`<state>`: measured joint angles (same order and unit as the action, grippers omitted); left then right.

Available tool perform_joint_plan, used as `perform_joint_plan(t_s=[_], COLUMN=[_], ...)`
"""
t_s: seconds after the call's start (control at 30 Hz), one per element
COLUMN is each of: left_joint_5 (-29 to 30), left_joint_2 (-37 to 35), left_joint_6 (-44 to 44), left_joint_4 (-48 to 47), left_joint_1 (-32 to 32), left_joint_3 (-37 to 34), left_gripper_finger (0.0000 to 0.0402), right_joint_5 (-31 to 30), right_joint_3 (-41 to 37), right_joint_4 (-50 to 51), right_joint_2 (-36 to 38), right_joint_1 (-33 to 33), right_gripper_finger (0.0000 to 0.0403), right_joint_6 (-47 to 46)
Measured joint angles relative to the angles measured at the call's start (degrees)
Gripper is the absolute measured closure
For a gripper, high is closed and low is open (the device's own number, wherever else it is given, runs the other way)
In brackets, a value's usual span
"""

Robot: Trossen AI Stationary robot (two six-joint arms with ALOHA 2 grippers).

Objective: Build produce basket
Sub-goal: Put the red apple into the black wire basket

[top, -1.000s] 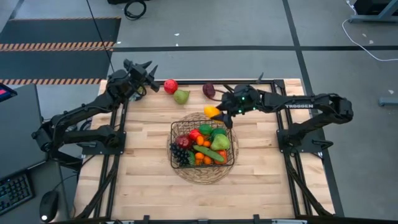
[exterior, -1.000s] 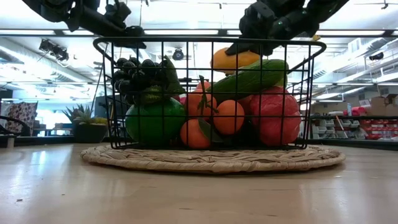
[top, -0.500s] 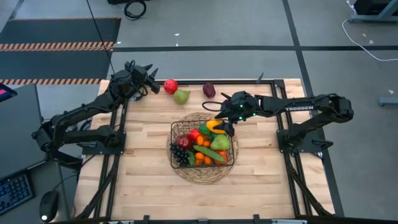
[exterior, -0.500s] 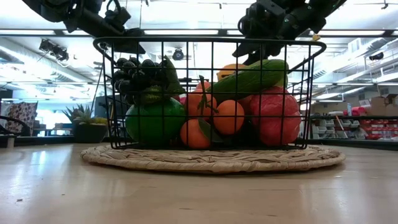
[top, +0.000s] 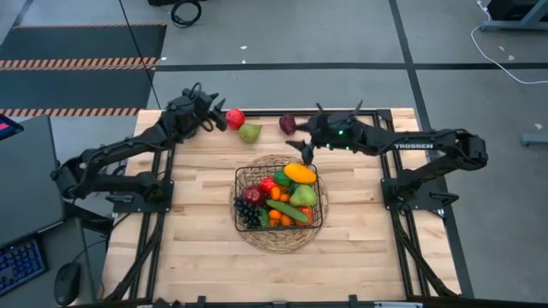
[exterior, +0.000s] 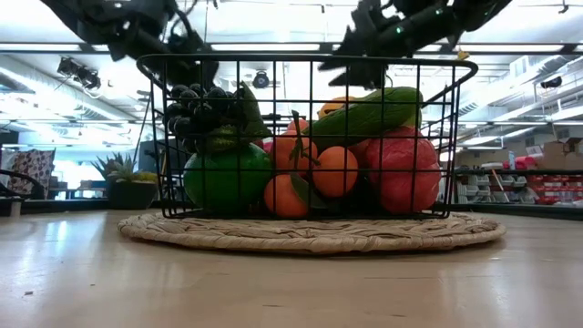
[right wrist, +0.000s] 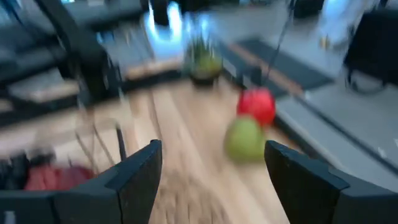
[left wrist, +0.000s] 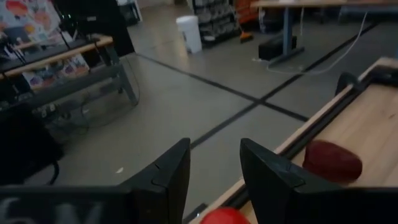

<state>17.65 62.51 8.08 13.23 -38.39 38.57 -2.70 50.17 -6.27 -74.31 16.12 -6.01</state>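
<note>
The right gripper (top: 310,147), fingers spread wide and empty, hangs just above the basket (top: 279,198) of produce (top: 288,194); the left gripper (top: 214,117), fingers apart, sits beside the red apple (top: 235,118).

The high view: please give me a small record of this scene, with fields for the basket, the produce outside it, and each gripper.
basket: black wire basket on a round woven mat, holding mixed produce
outside: red apple, green pear, dark plum, all at the table's far edge
left gripper: open, beside the red apple
right gripper: open, empty, between plum and basket
</note>
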Motion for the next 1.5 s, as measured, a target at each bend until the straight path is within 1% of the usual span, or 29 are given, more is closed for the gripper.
perform_joint_plan(t_s=[0.07, 0.13, 0.23, 0.3, 0.43, 0.5, 0.6, 0.73, 0.87, 1.03, 1.13, 1.27, 1.4, 1.5], left_joint_5=[0.0, -2.0, -5.9, -6.5, -6.7, -6.7, -6.6, -6.5, -6.6, -6.5, -6.3, -6.5, -9.4, -13.9], left_joint_2=[2.1, 3.9, 6.7, 8.7, 14.1, 17.3, 22.0, 25.4, 25.7, 25.7, 26.7, 28.8, 31.8, 35.9], left_joint_6=[0.1, 0.3, 0.0, 0.1, 0.1, 0.2, 2.5, 7.3, 8.1, 14.6, 15.2, 15.7, 14.8, 11.6], left_joint_4=[0.9, 0.6, -0.7, -3.9, -17.3, -26.2, -36.4, -41.4, -40.9, -41.7, -44.2, -46.6, -46.8, -51.7], left_joint_1=[-0.2, -0.8, -1.4, -1.6, -1.9, -2.4, -3.1, -2.9, -2.0, -1.5, -1.7, -3.2, -5.9, -9.0], left_joint_3=[0.1, 1.3, 4.9, 8.6, 19.2, 25.3, 33.1, 39.7, 41.7, 43.0, 43.0, 43.0, 43.2, 45.7], left_gripper_finger=[0.0251, 0.0249, 0.0247, 0.0247, 0.0246, 0.0246, 0.0246, 0.0248, 0.025, 0.0235, 0.0205, 0.0147, 0.0103, 0.0092], right_joint_5=[0.3, -1.8, -6.5, -7.1, -6.4, -6.3, -6.3, -6.6, -6.7, -7.8, -7.8, -7.8, -6.2, -5.7], right_joint_3=[0.0, 0.0, 0.0, 0.0, 0.0, 0.0, 0.0, -0.8, -1.4, -1.4, -1.4, -1.4, -1.4, -1.4], right_joint_4=[-3.2, -4.7, -3.2, -1.8, 2.0, 3.9, 5.2, 4.5, 4.7, 5.0, 5.0, 4.7, 4.8, 4.6], right_joint_2=[0.8, 1.3, 1.3, 0.8, -0.7, -1.5, -3.1, -6.2, -8.6, -8.5, -7.2, -6.4, -6.4, -6.4], right_joint_1=[1.2, 2.6, 5.6, 7.8, 11.3, 12.9, 14.8, 16.3, 17.6, 19.7, 20.9, 22.1, 23.0, 23.4], right_gripper_finger=[0.0117, 0.0117, 0.0117, 0.0117, 0.0116, 0.0116, 0.0116, 0.0116, 0.0116, 0.0122, 0.0126, 0.0131, 0.0133, 0.0133], right_joint_6=[0.1, 0.7, 1.9, 2.5, 1.9, 1.9, 2.4, 3.1, 4.8, 5.7, 6.2, 6.3, 6.3, 6.4])
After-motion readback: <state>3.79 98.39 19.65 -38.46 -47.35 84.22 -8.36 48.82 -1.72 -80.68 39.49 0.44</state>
